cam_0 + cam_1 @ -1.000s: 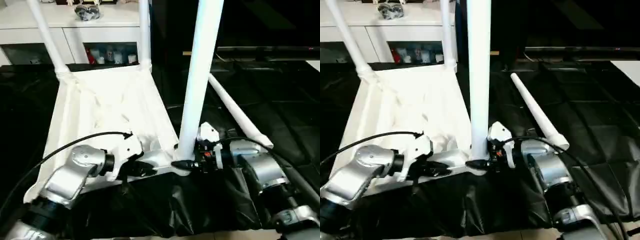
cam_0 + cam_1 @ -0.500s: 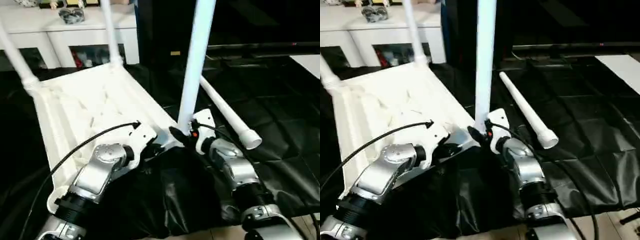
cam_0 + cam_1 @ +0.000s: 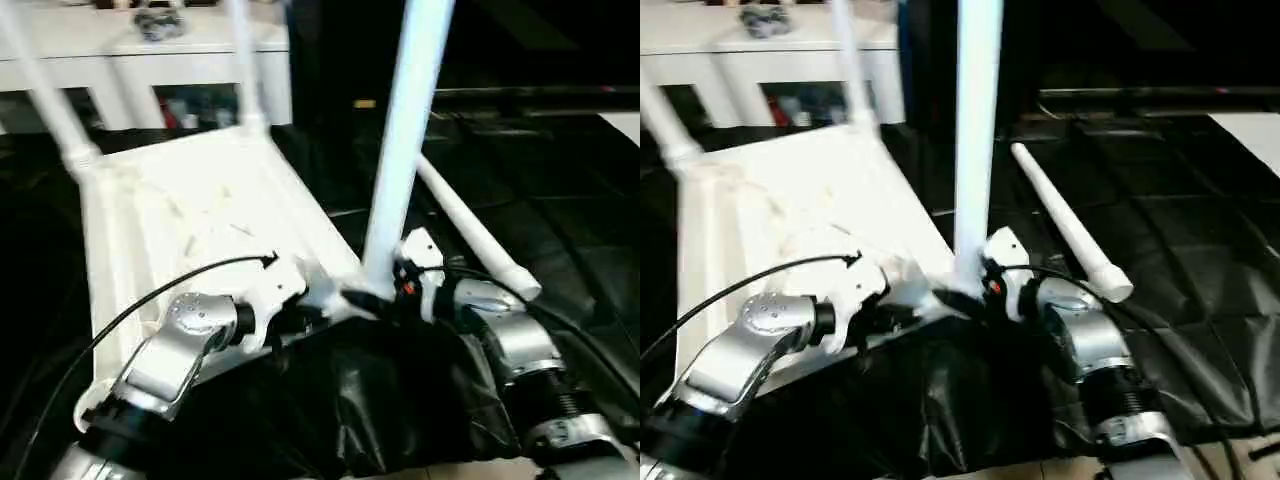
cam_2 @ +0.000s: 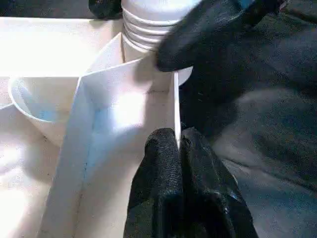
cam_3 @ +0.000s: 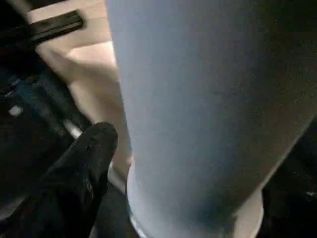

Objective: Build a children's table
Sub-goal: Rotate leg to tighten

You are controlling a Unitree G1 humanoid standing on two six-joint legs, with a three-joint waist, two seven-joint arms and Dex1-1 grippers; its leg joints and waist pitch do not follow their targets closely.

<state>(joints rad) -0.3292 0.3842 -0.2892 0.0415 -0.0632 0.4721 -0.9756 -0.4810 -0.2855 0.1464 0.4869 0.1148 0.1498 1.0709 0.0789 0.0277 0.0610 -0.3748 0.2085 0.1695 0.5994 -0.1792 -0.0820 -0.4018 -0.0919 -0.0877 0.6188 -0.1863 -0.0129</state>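
Legs now stand in three corner sockets of the upturned tabletop (image 3: 190, 215). Right pincer (image 3: 372, 300) has spread apart at the near leg's (image 3: 400, 170) base, suggesting it's seated. Left pincer (image 4: 178, 148) stays clamped on the tabletop's rim. Fourth leg (image 3: 470, 232) lies beside, on black sheeting.

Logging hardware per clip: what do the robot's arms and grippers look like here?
Both forearms are rounded silver metal, with black ribbed collars toward the elbow. The left gripper and right gripper each have a white housing and two matte black, blunt fingers. A thin black cable arcs over the left forearm to its housing; black cables also run along the right forearm. A small red mark shows on the right housing.
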